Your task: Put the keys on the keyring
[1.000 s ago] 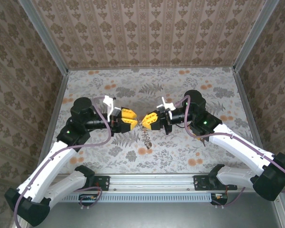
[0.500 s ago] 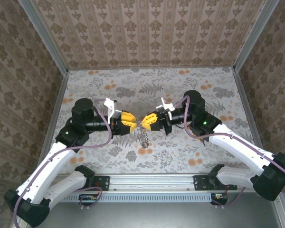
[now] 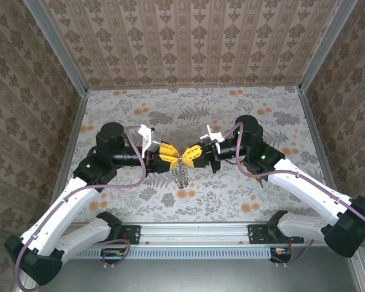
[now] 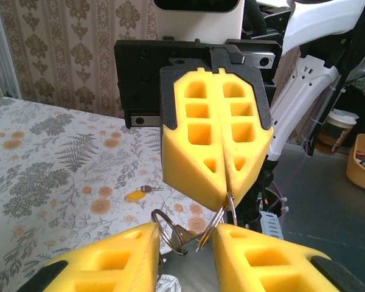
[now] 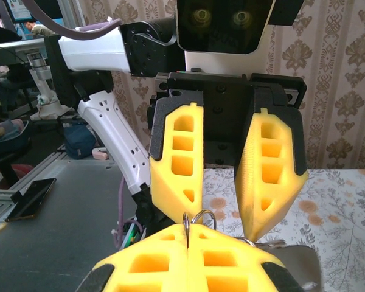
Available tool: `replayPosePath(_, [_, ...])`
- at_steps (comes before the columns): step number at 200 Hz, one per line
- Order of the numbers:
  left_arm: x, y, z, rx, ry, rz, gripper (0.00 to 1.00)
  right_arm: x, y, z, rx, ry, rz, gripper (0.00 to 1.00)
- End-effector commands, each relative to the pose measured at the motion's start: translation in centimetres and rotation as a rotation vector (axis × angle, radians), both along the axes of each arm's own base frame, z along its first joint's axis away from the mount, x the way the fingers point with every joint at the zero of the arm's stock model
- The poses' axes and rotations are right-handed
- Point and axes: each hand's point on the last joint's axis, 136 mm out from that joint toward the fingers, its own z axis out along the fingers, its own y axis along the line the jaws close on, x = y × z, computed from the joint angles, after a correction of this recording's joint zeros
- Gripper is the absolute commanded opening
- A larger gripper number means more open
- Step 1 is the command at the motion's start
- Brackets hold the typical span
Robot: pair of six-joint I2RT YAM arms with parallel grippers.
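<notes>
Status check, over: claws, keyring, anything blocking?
Right claw shut on keyring. Left claw open, straddling it. One key loose on table. No obstruction seen.

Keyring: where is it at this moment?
In the top external view the keyring hangs at table centre, pinched by the shut right pincer, facing the left pincer.

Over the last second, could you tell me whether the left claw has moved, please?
Yes. From above, the left claw has edged slightly right above the flowered table, toward the right claw, which stayed put.
</notes>
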Motion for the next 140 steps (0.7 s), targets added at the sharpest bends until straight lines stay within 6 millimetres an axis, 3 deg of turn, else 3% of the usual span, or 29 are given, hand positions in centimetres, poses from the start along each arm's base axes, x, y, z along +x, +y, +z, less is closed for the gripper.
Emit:
replayPosePath(1, [-1.10, -0.27, 0.95, -0.009, -0.034, -0.060, 0.32, -0.36, -0.16, 2.43, 0.041, -0.071, -0.002, 0.00])
replayPosePath(50, [-1.52, -0.69, 1.15, -0.012, -0.043, -0.087, 0.29, -0.29, -0.19, 2.50, 0.038, -0.072, -0.010, 0.00])
replayPosePath(94, [-1.63, -0.91, 0.96, -0.004, -0.041, -0.095, 0.00, -0.16, -0.32, 2.52, 0.033, -0.079, -0.026, 0.00])
replayPosePath(140, [-0.91, -0.86, 0.60, 0.017, -0.020, -0.048, 0.00, -0.27, -0.53, 2.70, 0.033, -0.098, -0.035, 0.00])
